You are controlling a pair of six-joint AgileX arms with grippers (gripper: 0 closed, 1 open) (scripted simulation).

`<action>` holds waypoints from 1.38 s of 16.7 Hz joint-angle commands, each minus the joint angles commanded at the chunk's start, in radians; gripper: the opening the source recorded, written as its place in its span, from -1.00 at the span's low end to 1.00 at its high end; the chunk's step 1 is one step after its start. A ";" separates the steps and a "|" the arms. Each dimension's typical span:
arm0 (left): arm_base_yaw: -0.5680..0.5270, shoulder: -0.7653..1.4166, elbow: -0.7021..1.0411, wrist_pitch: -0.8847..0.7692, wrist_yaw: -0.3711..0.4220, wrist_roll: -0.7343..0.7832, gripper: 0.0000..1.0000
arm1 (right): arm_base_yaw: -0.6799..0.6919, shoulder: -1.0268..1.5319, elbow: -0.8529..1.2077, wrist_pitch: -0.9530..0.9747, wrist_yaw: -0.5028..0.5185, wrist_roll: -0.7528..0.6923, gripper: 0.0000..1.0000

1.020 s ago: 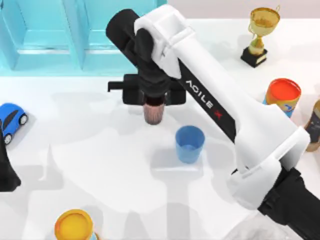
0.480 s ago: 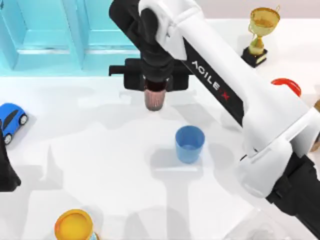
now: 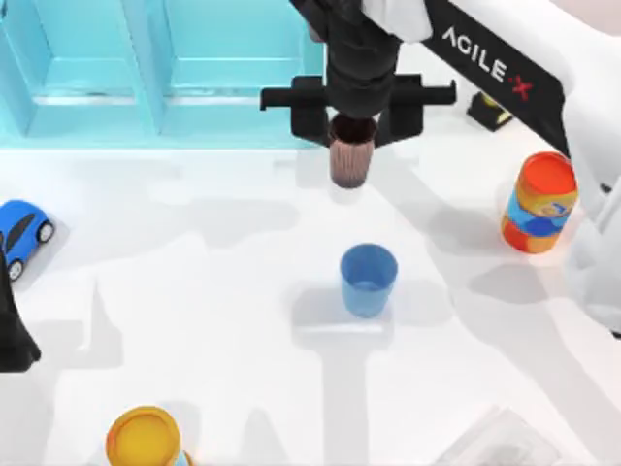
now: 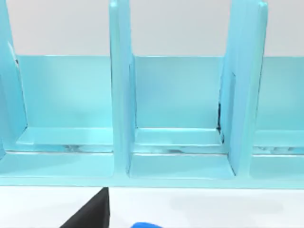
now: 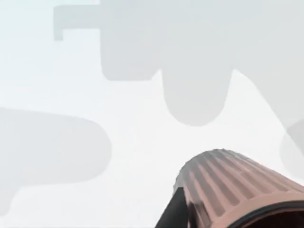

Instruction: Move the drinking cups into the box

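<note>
My right gripper point(image 3: 351, 136) is shut on the ribbed brown-maroon cup point(image 3: 349, 163) and holds it in the air over the table's far middle, beside the right end of the turquoise box point(image 3: 165, 73). The same ribbed cup point(image 5: 237, 187) hangs above the white table in the right wrist view, its shadow below. The plain blue cup point(image 3: 368, 280) stands upright on the table's centre, nearer than the held cup. My left arm point(image 3: 12, 330) is parked at the left edge. The box's open compartments point(image 4: 175, 109) face the left wrist camera.
An orange-and-blue canister point(image 3: 539, 202) stands at the right. A blue toy car point(image 3: 21, 231) sits at the left edge. A yellow-topped container point(image 3: 144, 439) is at the near left. A gold trophy's base point(image 3: 485, 107) peeks out behind the right arm.
My right gripper has lifted the brown cup higher and carried it right and toward the far edge. The blue cup and left arm have not moved.
</note>
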 joint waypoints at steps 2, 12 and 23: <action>0.000 0.000 0.000 0.000 0.000 0.000 1.00 | -0.019 -0.105 -0.164 0.054 -0.006 -0.021 -1.00; 0.000 0.000 0.000 0.000 0.000 0.000 1.00 | -0.049 -0.288 -0.409 0.148 -0.016 -0.059 -1.00; 0.000 0.000 0.000 0.000 0.000 0.000 1.00 | -0.557 -0.512 -0.573 0.167 -0.133 -0.343 -1.00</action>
